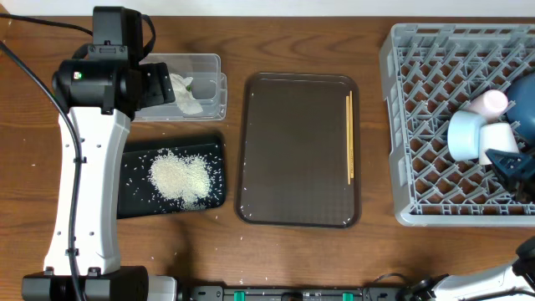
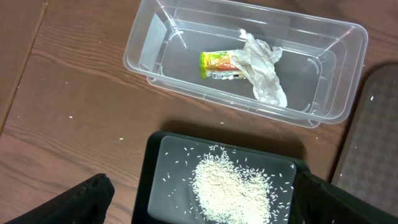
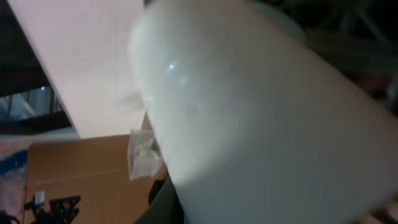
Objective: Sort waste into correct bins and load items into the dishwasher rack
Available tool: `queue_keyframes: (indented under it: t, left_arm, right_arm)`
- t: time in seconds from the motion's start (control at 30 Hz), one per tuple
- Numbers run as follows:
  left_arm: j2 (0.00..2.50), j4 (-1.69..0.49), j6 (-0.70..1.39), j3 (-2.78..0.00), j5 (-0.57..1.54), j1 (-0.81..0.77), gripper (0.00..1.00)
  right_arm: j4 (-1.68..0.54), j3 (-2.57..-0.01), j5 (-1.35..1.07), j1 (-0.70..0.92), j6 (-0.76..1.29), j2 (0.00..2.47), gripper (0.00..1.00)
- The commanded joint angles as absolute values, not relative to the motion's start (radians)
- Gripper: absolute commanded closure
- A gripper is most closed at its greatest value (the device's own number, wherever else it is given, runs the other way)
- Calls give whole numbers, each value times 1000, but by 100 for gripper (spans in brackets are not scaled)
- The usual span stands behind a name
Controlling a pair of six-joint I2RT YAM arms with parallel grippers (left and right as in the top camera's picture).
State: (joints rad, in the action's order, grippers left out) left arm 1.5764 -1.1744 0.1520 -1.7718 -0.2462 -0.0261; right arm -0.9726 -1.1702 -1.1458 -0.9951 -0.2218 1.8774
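Left gripper point(image 2: 204, 194): fingers point(image 2: 87, 199) spread wide at the bottom corners of the wrist view, with nothing between them and nothing touched. It hangs over the clear tub.

Rice is heaped in the middle of the black tray, lower left of the overhead frame. Loose grains lie across the tray floor and a few are on the table around it.

Clear tub point(image 2: 155, 37) sits just above the black tray, upper left in overhead. The napkin point(image 2: 264, 71) and the yellow-green wrapper point(image 2: 219, 65) lie on its floor, touching each other, wrapper to the left.

Brown serving tray point(image 1: 292, 150) is at centre frame. The chopsticks point(image 1: 349, 138) lie along its right edge, parallel and together.

Grey rack point(image 1: 418, 84) is on the right side of the overhead frame. Clustered at its right side are the pink cup point(image 1: 489, 102), the light-blue bowl point(image 1: 464, 134), the white cup point(image 1: 499, 136) and the dark-blue bowl point(image 1: 525, 109), which is cut off at the frame edge.

Right gripper point(image 1: 507, 163) is inside the rack, right up against the white cup. In the wrist view the cup wall fills about half the frame and is blurred. Its fingers are nearly closed, but I can't tell whether they grip the cup.
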Motion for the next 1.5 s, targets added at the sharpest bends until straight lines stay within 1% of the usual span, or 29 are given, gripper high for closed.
queue_keyframes:
  t: [0.0, 0.27, 0.4, 0.6, 0.73, 0.77, 0.8, 0.9, 0.93, 1.03, 1.3, 1.47]
  left_arm:
    - [1569, -1177, 142, -1771, -255, -22, 4]
    - [1569, -1177, 142, -1771, -255, -22, 4]
    - [1569, -1177, 142, -1771, -255, -22, 4]
    - [1569, -1177, 142, -1771, -255, -22, 4]
    - [1569, -1177, 142, -1771, -255, -22, 4]
    - [1569, -1177, 142, -1771, -255, -22, 4]
    - [1569, -1177, 142, -1771, -255, -22, 4]
    - [1569, -1177, 142, -1771, -255, -22, 4]
    - [1569, -1177, 142, -1771, -255, -22, 4]
    - [1569, -1177, 142, -1771, -255, -22, 4]
    - [1569, -1177, 142, -1771, -255, -22, 4]
    - [1569, -1177, 142, -1771, -255, -22, 4]
  right_arm:
    - [-948, -1132, -658, -1052, -137, 1958, 88]
    - [-958, -1132, -655, -1060, -96, 1831, 83]
    - [-958, -1145, -655, -1060, -59, 1727, 78]
    - [-955, -1181, -665, -1059, -7, 1556, 76]
    - [-923, -1192, -668, -1059, 77, 1431, 71]
    - [-908, -1192, -677, -1058, 98, 1402, 71]
    - [-892, -1192, -686, -1056, 110, 1381, 76]
    - [-827, -1192, -710, -1028, 130, 1330, 95]
    - [-806, -1192, -710, -1008, 131, 1321, 99]
    - [-752, -1191, -675, -941, 134, 1324, 99]
    - [-596, -1191, -277, -735, 134, 1379, 99]
    - [-531, -1191, -210, -697, 134, 1426, 99]
